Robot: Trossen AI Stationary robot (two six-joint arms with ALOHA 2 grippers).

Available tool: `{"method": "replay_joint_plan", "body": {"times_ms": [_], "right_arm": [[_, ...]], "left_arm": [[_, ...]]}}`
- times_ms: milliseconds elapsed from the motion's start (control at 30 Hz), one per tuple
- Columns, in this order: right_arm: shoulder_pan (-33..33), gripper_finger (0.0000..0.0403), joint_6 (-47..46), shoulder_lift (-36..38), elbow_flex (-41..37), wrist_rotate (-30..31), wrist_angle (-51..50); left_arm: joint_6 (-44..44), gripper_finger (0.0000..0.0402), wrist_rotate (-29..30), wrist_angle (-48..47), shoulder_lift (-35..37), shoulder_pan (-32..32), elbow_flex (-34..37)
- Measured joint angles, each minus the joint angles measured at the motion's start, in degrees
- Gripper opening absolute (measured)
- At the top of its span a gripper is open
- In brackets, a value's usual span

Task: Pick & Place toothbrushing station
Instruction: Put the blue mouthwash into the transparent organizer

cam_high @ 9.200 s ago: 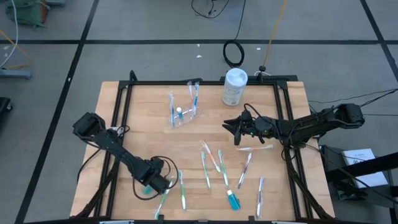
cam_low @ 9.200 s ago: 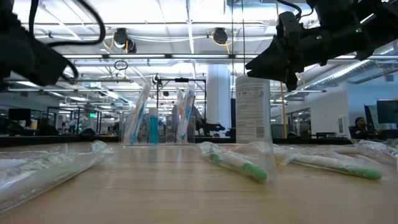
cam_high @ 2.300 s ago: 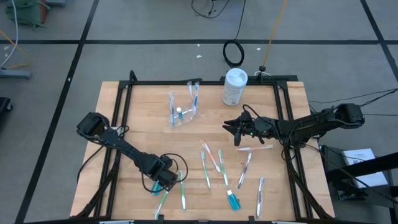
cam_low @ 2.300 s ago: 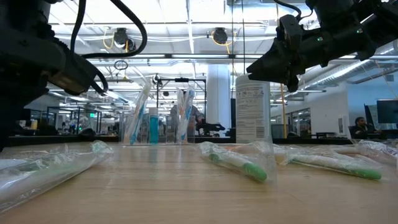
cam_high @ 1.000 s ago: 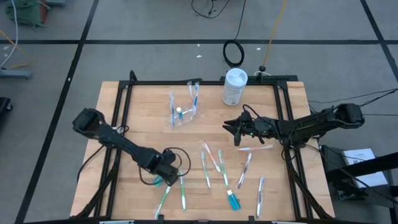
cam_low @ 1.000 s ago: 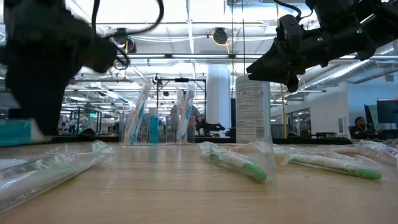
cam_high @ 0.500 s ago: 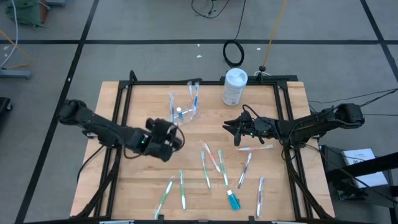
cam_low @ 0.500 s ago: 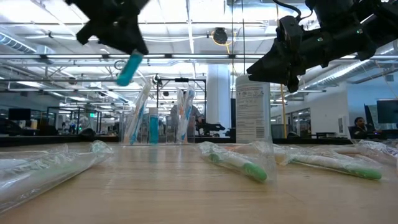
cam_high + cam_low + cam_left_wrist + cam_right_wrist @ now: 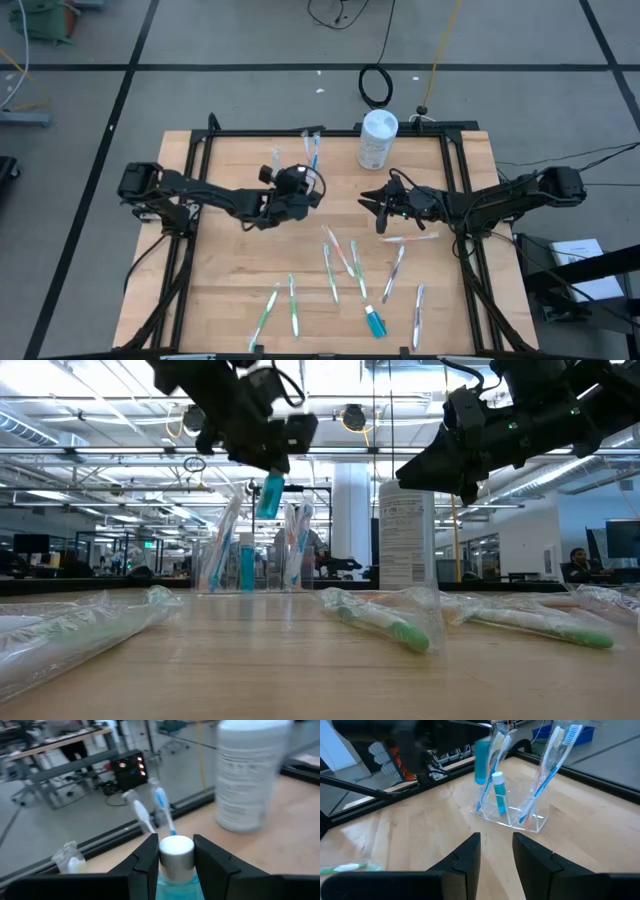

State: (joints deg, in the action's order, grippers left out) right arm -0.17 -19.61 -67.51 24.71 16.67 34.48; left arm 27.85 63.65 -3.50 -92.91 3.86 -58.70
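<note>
My left gripper (image 9: pixel 297 190) hangs over the clear plastic holder (image 9: pixel 512 812) at the table's far middle, shut on a small blue tube (image 9: pixel 268 495). The holder stands on its flat base and has upright toothbrushes (image 9: pixel 555 765) and another blue tube (image 9: pixel 499 792) in it. The held tube also shows in the right wrist view (image 9: pixel 481 755), above the holder's end. My right gripper (image 9: pixel 496 845) waits open and off the table to the right of the holder, pointing at it with nothing between its fingers. My left gripper pinches the blue tube between its two fingers, by the white cap (image 9: pixel 176 852), which shows between the fingertips. The tube is lifted clear of the table and, in the low view, hangs tilted below the gripper, above the holder.
A white canister (image 9: pixel 378 138) stands at the far edge, right of the holder. Several wrapped toothbrushes (image 9: pixel 342 255) lie across the table's near middle, two more (image 9: pixel 280 308) near the front edge, with a blue tube (image 9: pixel 375 322) beside them. Black frame rails (image 9: pixel 190 200) run along the sides.
My left gripper has risen from the table's near left and swung toward the far edge and the holder, carrying the blue tube clear of the table. It has tipped from pointing down to nearly level. My right gripper has kept still.
</note>
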Motion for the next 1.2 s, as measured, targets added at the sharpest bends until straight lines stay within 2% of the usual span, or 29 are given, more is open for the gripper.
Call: {"method": "replay_joint_plan", "body": {"times_ms": [333,567,733,900,1200], "right_arm": [[-2.29,0.0105,0.84,0.00,0.00,-0.04,-0.01],[-4.25,0.0105,0.84,0.00,0.00,-0.04,-0.09],[-4.39,0.0105,0.84,0.00,-0.01,-0.07,-0.51],[-4.39,0.0105,0.99,0.00,0.00,-0.07,-0.52],[-4.37,0.0105,0.93,0.00,0.00,-0.07,-0.71]], "left_arm": [[2.05,0.0104,5.43,3.11,-7.31,-4.97,0.00],[1.67,0.0104,5.32,8.18,-11.83,-5.32,0.00],[2.29,0.0104,4.05,8.23,-13.73,-5.72,0.00],[-0.03,0.0104,0.42,8.05,-13.85,-7.67,0.00],[-0.04,0.0104,-12.77,7.54,-13.87,-11.28,0.00]]}}
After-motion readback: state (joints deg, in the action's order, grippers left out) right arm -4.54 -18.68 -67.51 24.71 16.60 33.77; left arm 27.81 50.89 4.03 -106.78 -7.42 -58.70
